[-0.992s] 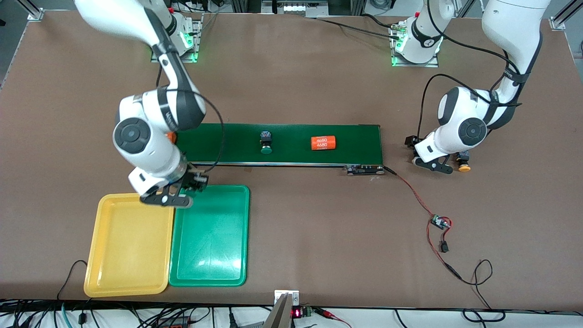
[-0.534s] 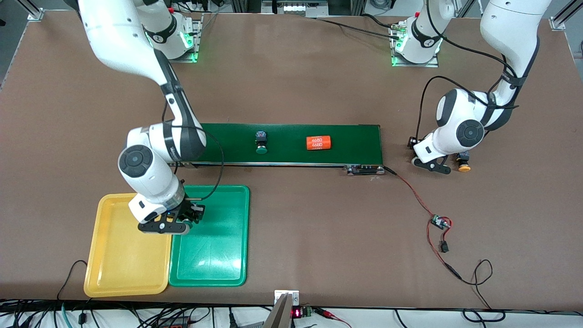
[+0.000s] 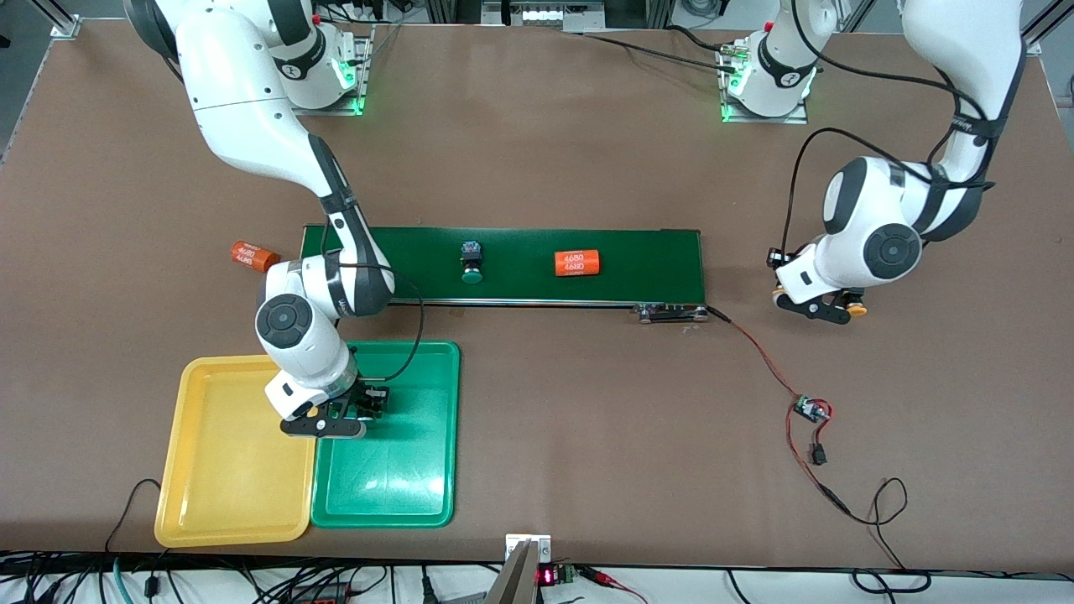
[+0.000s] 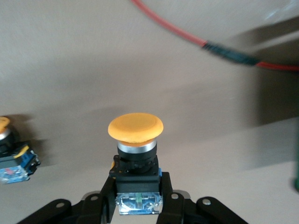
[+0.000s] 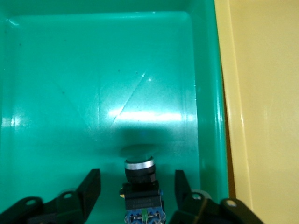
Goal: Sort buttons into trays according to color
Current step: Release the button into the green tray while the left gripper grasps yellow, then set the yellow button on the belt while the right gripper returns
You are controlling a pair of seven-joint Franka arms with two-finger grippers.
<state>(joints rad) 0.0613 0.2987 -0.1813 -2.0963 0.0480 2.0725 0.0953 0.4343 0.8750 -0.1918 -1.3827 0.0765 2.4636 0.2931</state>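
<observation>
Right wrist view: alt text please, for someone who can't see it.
The right gripper hangs open over the green tray, its fingers standing clear on either side of a green-capped button in the tray. The yellow tray lies alongside.

My left claw point(image 4: 138, 207) grips a yellow-capped button point(image 4: 136, 128) by its black-and-blue body. A second yellow-capped button point(image 4: 9, 154) lies on the table nearby. Between my right claw's point(image 5: 138, 186) spread fingers a green-capped button point(image 5: 139, 179) sits in the green tray point(image 3: 419, 470), which touches the yellow tray point(image 3: 210, 486). Another green-capped button point(image 3: 471, 260) lies on its side on the belt point(image 3: 638, 264).
</observation>
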